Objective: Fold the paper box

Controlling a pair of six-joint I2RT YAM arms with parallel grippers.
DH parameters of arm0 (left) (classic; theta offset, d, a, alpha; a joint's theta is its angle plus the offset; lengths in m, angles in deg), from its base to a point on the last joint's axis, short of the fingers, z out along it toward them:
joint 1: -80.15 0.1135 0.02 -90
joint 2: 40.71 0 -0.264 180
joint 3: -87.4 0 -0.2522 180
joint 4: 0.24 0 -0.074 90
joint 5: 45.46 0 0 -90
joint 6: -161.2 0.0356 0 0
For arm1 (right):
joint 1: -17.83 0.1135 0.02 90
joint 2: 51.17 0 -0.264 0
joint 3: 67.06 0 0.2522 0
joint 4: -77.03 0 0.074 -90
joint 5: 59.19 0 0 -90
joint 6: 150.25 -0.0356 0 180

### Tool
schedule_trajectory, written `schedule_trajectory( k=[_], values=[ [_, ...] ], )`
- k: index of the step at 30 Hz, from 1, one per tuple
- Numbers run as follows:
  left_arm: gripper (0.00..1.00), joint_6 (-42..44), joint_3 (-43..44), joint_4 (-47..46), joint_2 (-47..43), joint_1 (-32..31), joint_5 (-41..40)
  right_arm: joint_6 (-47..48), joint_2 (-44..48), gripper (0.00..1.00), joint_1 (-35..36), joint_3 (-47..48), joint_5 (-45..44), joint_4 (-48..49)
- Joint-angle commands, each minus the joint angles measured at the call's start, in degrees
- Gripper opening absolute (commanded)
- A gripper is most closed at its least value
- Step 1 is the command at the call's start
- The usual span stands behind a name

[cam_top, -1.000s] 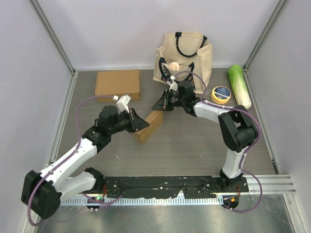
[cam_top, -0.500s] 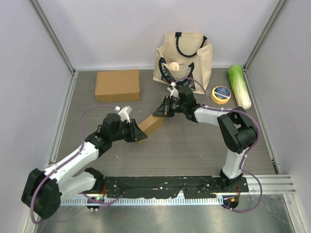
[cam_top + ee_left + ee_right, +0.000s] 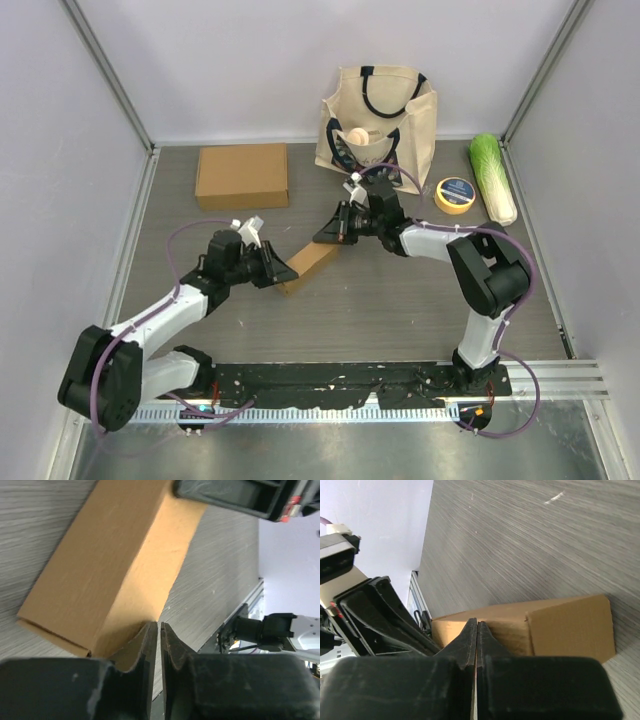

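Long brown cardboard box (image 3: 311,260) lies mid-table (image 3: 400,290), between both arms. Left gripper (image 3: 284,270) is at its near end, fingers almost together by the end flap; can't tell if it's pinching. Right gripper (image 3: 327,234) is fully closed, tips at the box's far end. Behind: cream canvas tote bag (image 3: 385,115) holding a pale round object (image 3: 356,136); yellow tape roll (image 3: 455,195), label unreadable.

We see a long, narrow box (image 3: 308,265) of plain brown cardboard lying on its side near the middle of the grey surface (image 3: 400,300), set diagonally. Its long walls are formed up, and one end face looks closed.
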Motion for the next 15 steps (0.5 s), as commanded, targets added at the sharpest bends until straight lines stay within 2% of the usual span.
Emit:
schedule_trajectory(
  k=[1, 5, 8, 9, 10, 11, 12, 13, 15],
  values=[
    [0.13, 1.07, -4.62, -4.71, 3.84, 0.85, 0.83, 2.09, -2.10, 0.01, -1.18, -2.71, -0.68, 2.94],
    [0.14, 3.71, -2.71, 1.35, -1.50, 0.85, -1.28, 5.59, 3.06, 0.01, -1.18, -3.24, -2.26, -4.42],
    [0.35, 4.85, 2.38, 11.71, -9.50, 0.85, -2.68, 9.02, 9.12, 0.08, -1.70, -0.71, -2.35, -12.58],
    [0.50, 4.85, 3.97, 13.91, -10.91, 0.85, -3.04, 11.90, 10.02, 0.13, -1.88, 0.44, -2.09, -15.15],
    [0.57, 4.68, 5.56, 18.72, -12.05, 0.85, -4.08, 13.93, 10.64, 0.28, -2.84, 1.66, -2.00, -17.87],
    [0.62, 4.51, 8.88, 21.20, -13.46, 0.94, -5.14, 16.13, 11.25, 0.34, -3.37, 4.64, -2.17, -24.51],
    [0.82, 4.07, 10.39, 23.66, -13.56, 0.94, -6.28, 20.15, 11.52, 0.40, -3.81, 5.80, -3.65, -27.19],
    [0.94, 2.58, 11.80, 28.65, -13.30, 0.94, -8.90, 22.02, 11.52, 0.51, -4.25, 6.94, -4.45, -29.82],
    [1.00, 0.47, 14.70, 32.64, -11.72, 1.20, -11.47, 26.14, 10.22, 0.61, -5.39, 9.75, -5.25, -36.51]
  ],
)
